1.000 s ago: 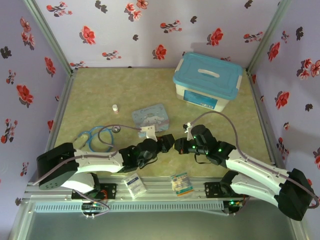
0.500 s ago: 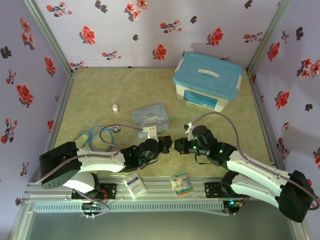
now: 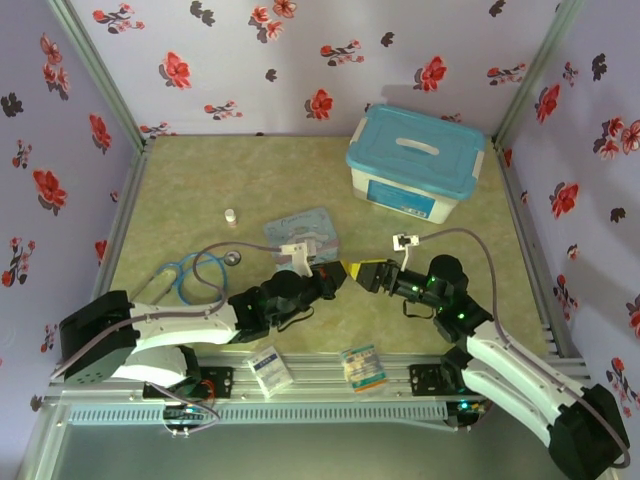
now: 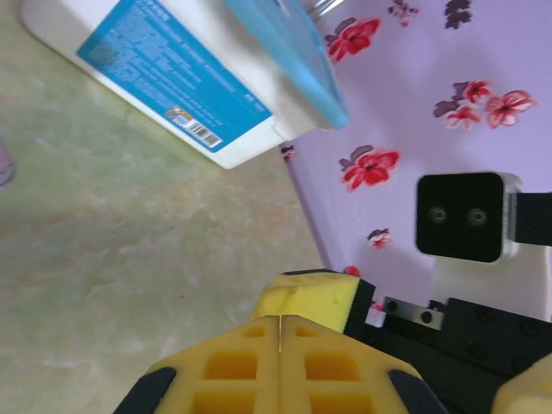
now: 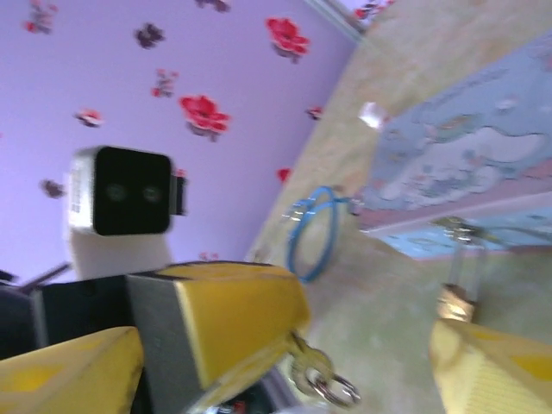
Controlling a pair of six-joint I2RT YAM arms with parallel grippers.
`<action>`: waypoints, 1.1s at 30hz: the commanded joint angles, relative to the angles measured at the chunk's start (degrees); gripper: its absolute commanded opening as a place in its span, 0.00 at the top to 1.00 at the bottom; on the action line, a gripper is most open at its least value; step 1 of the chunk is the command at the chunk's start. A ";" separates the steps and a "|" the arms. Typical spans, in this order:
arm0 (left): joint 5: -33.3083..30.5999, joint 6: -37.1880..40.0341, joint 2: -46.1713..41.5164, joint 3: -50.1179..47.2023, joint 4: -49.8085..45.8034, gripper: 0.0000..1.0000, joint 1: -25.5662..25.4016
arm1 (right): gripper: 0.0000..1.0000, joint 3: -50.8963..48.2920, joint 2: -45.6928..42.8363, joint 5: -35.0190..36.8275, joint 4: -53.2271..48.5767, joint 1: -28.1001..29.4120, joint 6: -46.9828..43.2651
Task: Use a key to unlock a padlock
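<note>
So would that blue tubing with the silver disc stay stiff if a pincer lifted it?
Probably not: the blue tubing lies in loose curls, so it would likely droop. The silver disc at one end looks metallic, so that end may hang lower and swing.

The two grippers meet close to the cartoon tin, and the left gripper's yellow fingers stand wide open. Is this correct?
Not quite: the left gripper is shut, its yellow fingers pressed together, as the left wrist view shows. It does meet the right gripper close to the cartoon tin.
</note>
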 commanded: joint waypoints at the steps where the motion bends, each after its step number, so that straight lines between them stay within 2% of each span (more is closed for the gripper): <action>1: 2.03 -0.12 -1.10 -1.04 4.97 1.00 0.36 | 0.24 -1.87 2.29 -6.44 13.62 -0.30 4.61; 7: 1.73 -2.07 -1.20 -2.75 8.83 1.00 0.93 | 0.31 -3.26 1.71 -5.97 12.81 -0.30 4.31; 12: 1.80 -0.86 -1.15 -2.10 8.62 1.00 1.22 | 0.44 -3.94 1.77 -6.71 14.66 -0.12 5.15; 19: 2.74 -0.37 -1.68 -1.13 8.30 1.00 1.76 | 0.48 -4.96 2.47 -5.94 16.87 0.05 5.83; 26: 3.82 -3.01 0.56 -2.54 14.45 1.00 1.75 | 0.47 -6.10 4.81 -4.28 21.27 1.16 7.09; 31: 4.08 -3.01 0.74 -2.67 14.18 1.00 1.75 | 0.54 -6.27 7.37 -4.39 25.31 1.81 8.08; 33: 4.04 -3.23 0.80 -2.67 14.31 1.00 1.75 | 0.61 -6.40 7.85 -4.64 27.47 1.99 8.70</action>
